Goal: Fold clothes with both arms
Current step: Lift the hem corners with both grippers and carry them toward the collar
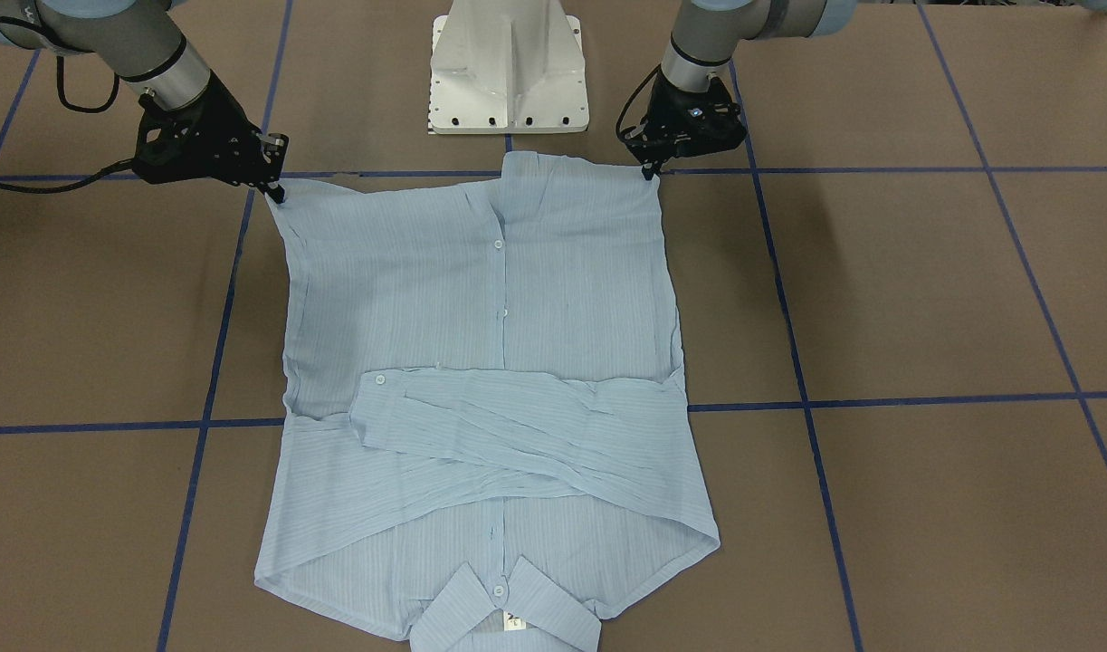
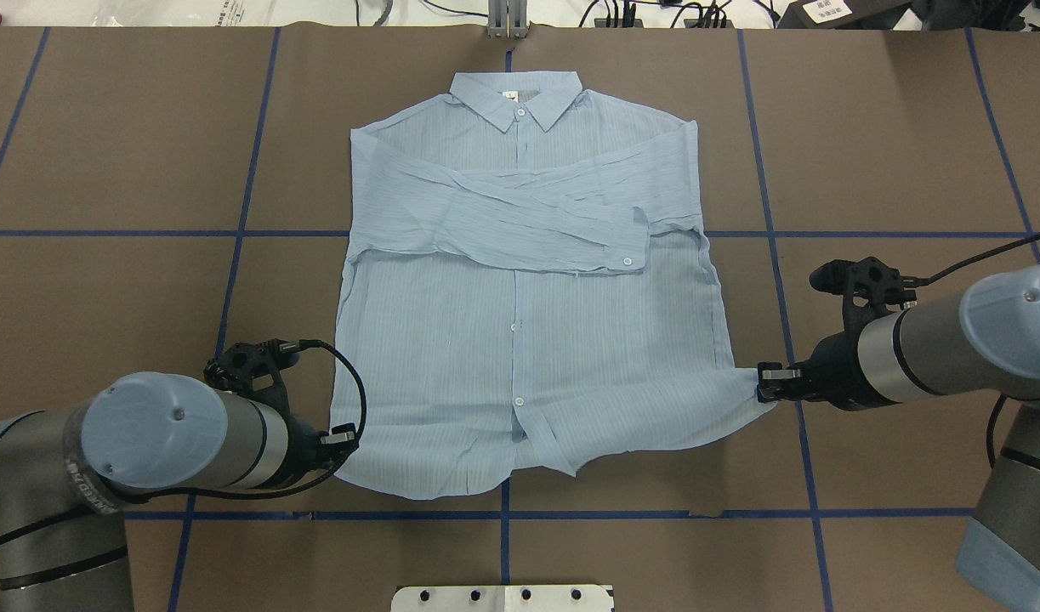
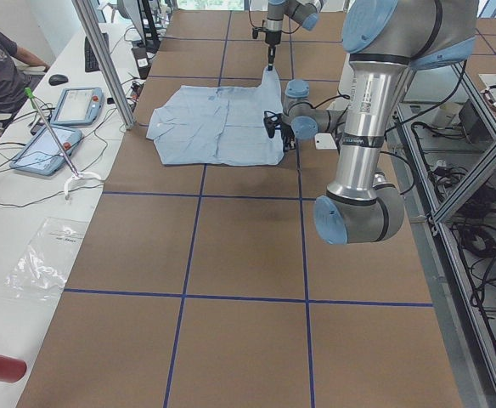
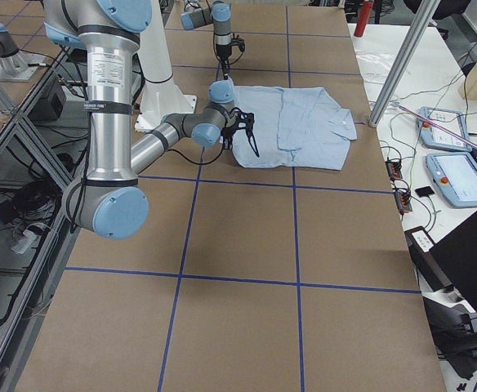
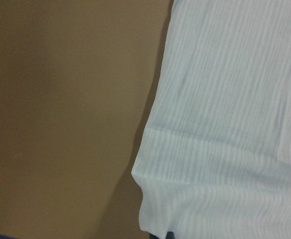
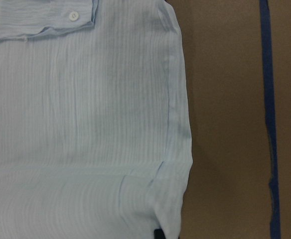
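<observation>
As you see overhead, one light blue shirt [image 2: 520, 340] lies flat on the tabletop [image 2: 103, 170], sleeves [image 2: 528, 217] crossed, collar [image 2: 485, 92] far side. Two arms [image 2: 911, 357] low: left pincer [image 2: 348, 439] and right pincer [image 2: 762, 384] each clenched on a hem corner [image 2: 741, 387].

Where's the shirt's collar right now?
In the overhead view, the collar sits top centre, at the far end of the shirt from the robot, just beyond the crossed sleeves.
</observation>
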Controlling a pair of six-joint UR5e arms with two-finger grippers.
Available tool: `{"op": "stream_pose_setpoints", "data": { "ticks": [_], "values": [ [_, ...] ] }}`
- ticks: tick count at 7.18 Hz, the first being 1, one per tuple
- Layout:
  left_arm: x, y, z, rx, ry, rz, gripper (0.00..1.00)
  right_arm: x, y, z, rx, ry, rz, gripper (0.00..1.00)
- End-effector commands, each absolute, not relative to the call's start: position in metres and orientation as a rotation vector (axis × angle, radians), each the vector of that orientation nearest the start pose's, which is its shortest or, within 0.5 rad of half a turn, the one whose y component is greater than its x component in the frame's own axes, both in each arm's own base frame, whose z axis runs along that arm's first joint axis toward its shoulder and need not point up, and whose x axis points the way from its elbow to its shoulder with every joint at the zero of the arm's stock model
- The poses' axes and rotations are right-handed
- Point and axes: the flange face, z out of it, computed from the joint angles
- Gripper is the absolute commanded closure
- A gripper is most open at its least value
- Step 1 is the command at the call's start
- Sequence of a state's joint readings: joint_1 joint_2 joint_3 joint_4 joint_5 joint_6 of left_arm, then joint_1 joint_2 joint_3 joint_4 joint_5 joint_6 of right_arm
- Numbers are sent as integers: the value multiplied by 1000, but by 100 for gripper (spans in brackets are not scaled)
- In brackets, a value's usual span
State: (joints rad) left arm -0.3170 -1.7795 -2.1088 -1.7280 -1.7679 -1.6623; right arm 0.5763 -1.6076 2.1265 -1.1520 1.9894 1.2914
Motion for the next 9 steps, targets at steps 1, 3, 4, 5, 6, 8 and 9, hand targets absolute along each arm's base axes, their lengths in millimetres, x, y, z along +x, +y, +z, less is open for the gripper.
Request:
{"op": "stream_pose_setpoints", "data": {
  "ticks": [1,3,4,5,6,8,9],
  "values": [
    [438,-264,290,-92,937,-283,100,-331,-328,366,26,-1001,77,100],
    [439,-266,286,-91,949,-284,100,-323,-336,361,25,-1017,87,100],
    [440,-266,282,-89,956,-284,100,-315,-348,351,17,-1048,96,100],
    [437,-274,276,-79,969,-296,100,-305,-358,344,24,-1066,114,100],
    [431,-286,268,-62,988,-315,100,-305,-366,334,41,-1079,122,100],
    [398,-334,257,9,1016,-339,100,-305,-401,327,74,-1083,168,100],
    [376,-360,252,37,1031,-319,100,-302,-418,327,72,-1085,187,100]
  ]
}}
